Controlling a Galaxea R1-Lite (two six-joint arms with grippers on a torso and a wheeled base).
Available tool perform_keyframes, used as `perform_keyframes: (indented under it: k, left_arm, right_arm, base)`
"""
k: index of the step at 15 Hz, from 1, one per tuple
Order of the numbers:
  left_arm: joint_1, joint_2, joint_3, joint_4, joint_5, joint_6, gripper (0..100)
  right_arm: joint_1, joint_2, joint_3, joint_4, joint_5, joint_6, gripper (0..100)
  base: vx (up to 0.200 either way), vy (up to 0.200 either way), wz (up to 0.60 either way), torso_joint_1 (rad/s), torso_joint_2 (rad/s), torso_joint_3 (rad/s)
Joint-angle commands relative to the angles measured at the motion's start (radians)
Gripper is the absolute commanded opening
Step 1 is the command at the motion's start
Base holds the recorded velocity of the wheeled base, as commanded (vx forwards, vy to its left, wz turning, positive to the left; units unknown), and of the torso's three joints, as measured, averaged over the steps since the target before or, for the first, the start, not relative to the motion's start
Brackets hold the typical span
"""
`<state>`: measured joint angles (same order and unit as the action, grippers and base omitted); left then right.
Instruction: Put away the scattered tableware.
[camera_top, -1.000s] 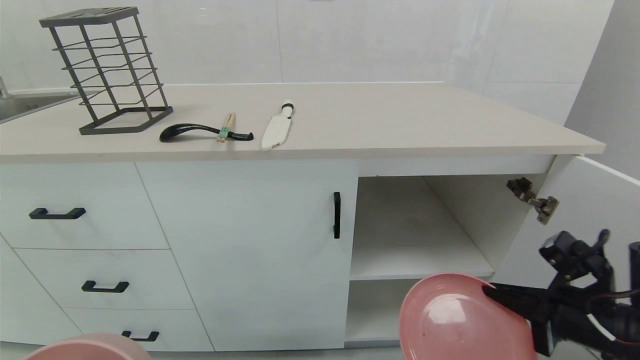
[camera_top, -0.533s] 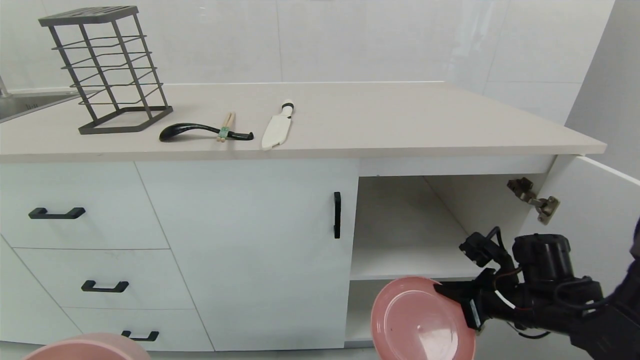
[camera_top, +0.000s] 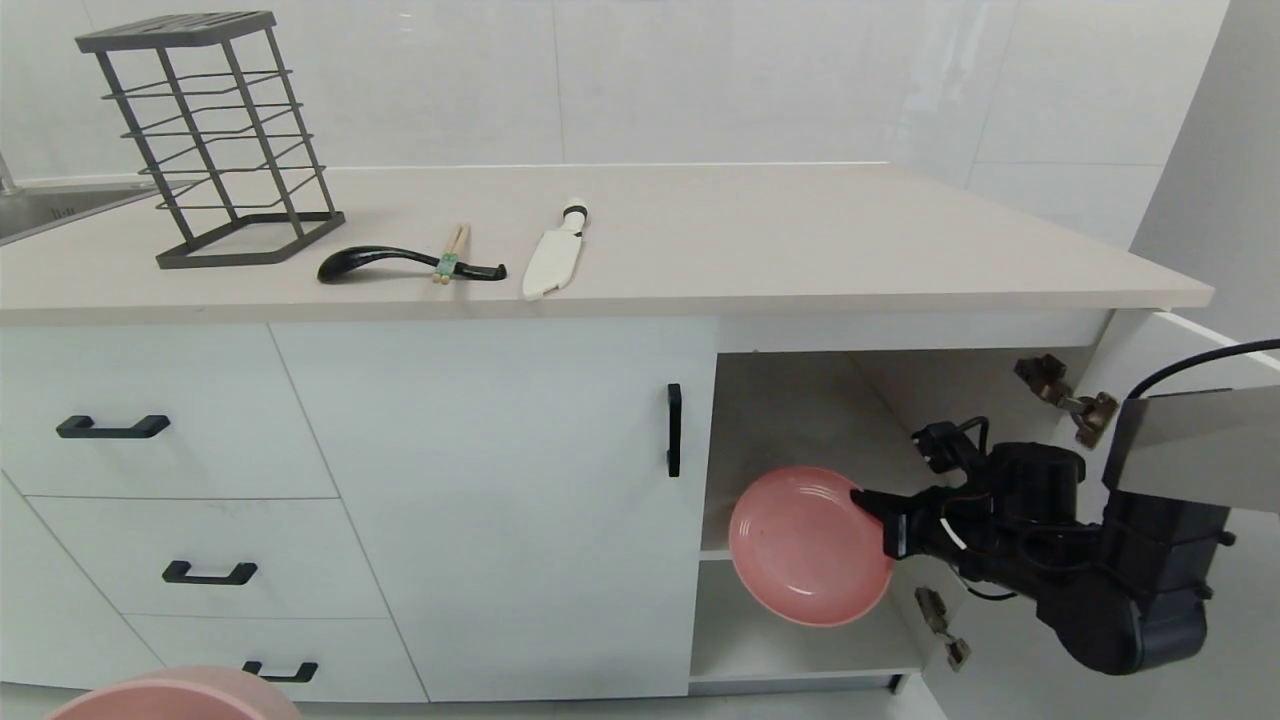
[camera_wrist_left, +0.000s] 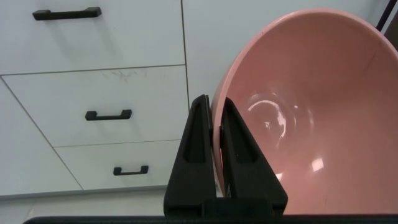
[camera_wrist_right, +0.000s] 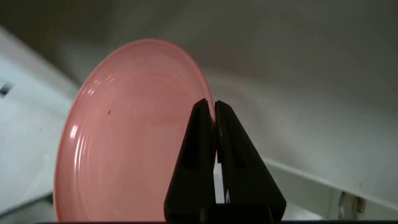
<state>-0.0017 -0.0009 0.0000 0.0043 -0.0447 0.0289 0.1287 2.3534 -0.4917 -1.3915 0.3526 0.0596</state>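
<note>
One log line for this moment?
right gripper shut on pink plate, before open cabinet | left gripper shut on pink bowl

Countertop (camera_top: 800, 225) with wire rack (camera_top: 215, 140), black ladle (camera_top: 340, 268), chopsticks (camera_top: 452, 250), white knife (camera_top: 552, 262) (all toward left)

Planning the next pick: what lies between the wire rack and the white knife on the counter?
A black ladle, with a chopstick pair across its handle, seen in the head view.

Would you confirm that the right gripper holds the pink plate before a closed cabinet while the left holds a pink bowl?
Not quite: the head view shows the cabinet open. The right gripper holds the pink plate before it, and the left gripper a pink bowl.
</note>
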Motion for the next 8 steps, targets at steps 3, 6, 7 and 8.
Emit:
perform_keyframes:
  k: [3,6,7,8]
  left_arm:
    - [0.000,0.001,0.000,0.000,0.000,0.000,0]
    - [0.000,0.001,0.000,0.000,0.000,0.000,0]
    - [0.000,0.001,0.000,0.000,0.000,0.000,0]
    - [0.000,0.001,0.000,0.000,0.000,0.000,0]
  right_arm:
    - [-0.032,0.227,-0.191,-0.086,-0.038,0.089,0]
    - [-0.031,0.282,-0.318,-0.072,-0.073,0.123,0]
    - [-0.027,0.285,-0.352,-0.055,-0.084,0.146,0]
    - [-0.029,0.291,-0.390,-0.032,-0.092,0.155,0]
  base:
    - [0.000,0.000,0.00,0.000,0.00,0.000]
    - [0.000,0.000,0.00,0.000,0.00,0.000]
    - [0.000,0.000,0.00,0.000,0.00,0.000]
    - [0.000,0.000,0.00,0.000,0.00,0.000]
